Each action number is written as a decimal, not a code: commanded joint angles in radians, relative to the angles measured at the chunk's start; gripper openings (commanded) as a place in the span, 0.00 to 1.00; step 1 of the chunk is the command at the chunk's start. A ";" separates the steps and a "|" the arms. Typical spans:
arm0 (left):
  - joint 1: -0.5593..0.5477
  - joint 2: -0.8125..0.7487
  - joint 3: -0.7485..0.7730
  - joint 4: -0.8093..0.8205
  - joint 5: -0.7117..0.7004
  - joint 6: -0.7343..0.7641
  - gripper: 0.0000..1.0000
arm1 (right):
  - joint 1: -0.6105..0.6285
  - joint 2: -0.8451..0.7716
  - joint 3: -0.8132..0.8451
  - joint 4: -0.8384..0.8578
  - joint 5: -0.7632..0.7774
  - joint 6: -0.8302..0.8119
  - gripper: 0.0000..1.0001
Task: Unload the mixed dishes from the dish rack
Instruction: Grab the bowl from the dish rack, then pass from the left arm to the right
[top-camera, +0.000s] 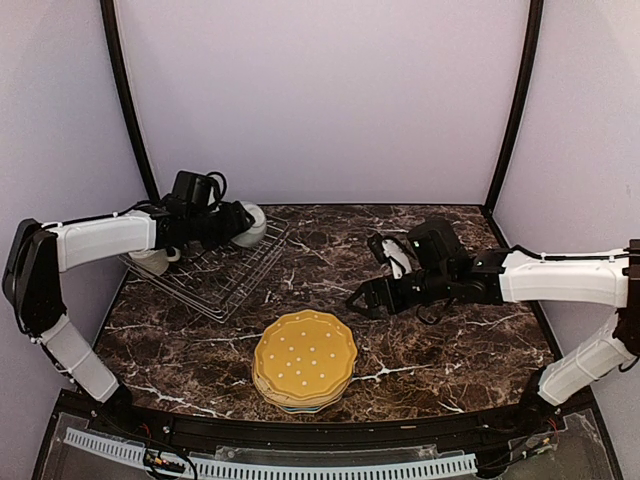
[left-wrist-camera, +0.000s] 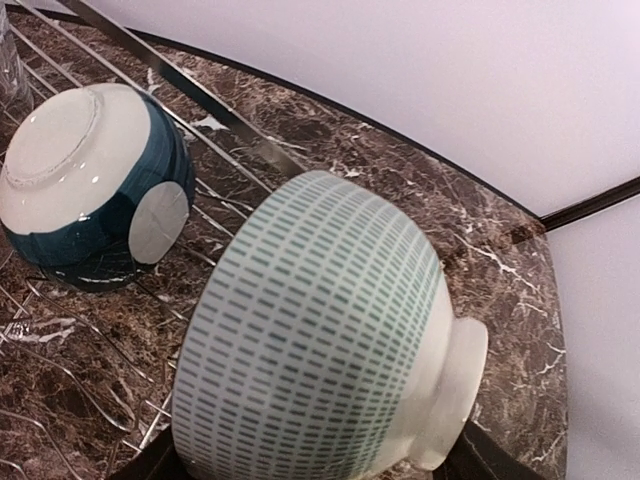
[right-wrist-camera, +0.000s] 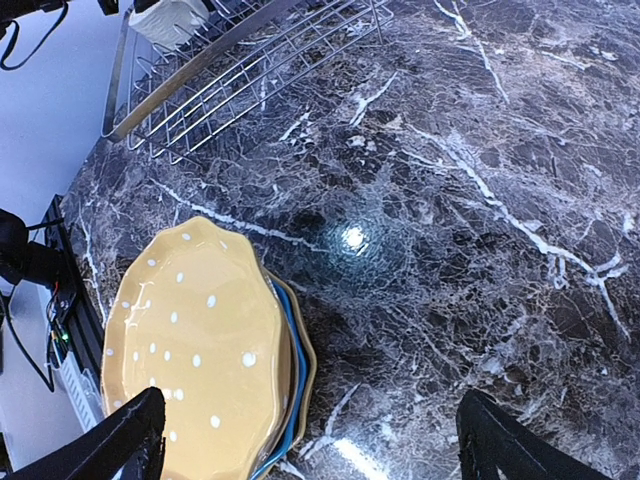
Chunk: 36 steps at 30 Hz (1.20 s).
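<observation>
Top external view: the dish rack (top-camera: 215, 272) sits at about 10 o'clock on the dark marble bench (top-camera: 450, 345). The left hand (top-camera: 238, 224) is reached over the rack's far corner. It is closed around a white bowl (top-camera: 252, 222), which is tipped on its side and raised above the wires.

In the left wrist view the bowl fills the near frame. Its wall is covered in rows of small green dashes and its foot ring points to 3 o'clock. A dark fingertip shows at each lower side of it. At 10 o'clock from the bowl, a dark blue bowl (left-wrist-camera: 90, 185) lies on the rack's grid, its white base turned up toward the camera.

A cream mug (top-camera: 150, 262) stands in the rack's 9 o'clock end, partly under the left arm.

Out of the rack, at 6 o'clock on the bench, the scalloped plates are stacked. The yellow plate (top-camera: 305, 352) with white dots is on top, and a blue plate (right-wrist-camera: 296, 385) edge shows just beneath it.

The right hand (top-camera: 372, 297) hangs over bare marble at about 2 o'clock from the stack. Its fingers are spread wide with nothing between them.
</observation>
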<state>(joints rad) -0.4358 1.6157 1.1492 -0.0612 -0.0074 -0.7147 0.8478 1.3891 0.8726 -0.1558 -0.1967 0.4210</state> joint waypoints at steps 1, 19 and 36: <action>0.002 -0.132 -0.042 0.071 0.147 -0.034 0.41 | -0.011 -0.009 -0.024 0.096 -0.063 0.026 0.99; -0.227 -0.055 -0.164 0.840 0.768 -0.365 0.37 | -0.177 -0.001 -0.198 0.841 -0.507 0.423 0.99; -0.385 0.208 -0.130 1.269 0.786 -0.671 0.30 | -0.218 0.005 -0.374 1.453 -0.557 0.640 0.69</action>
<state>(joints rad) -0.7967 1.8427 0.9913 1.0592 0.7525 -1.3373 0.6346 1.3991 0.5041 1.2140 -0.7486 1.0500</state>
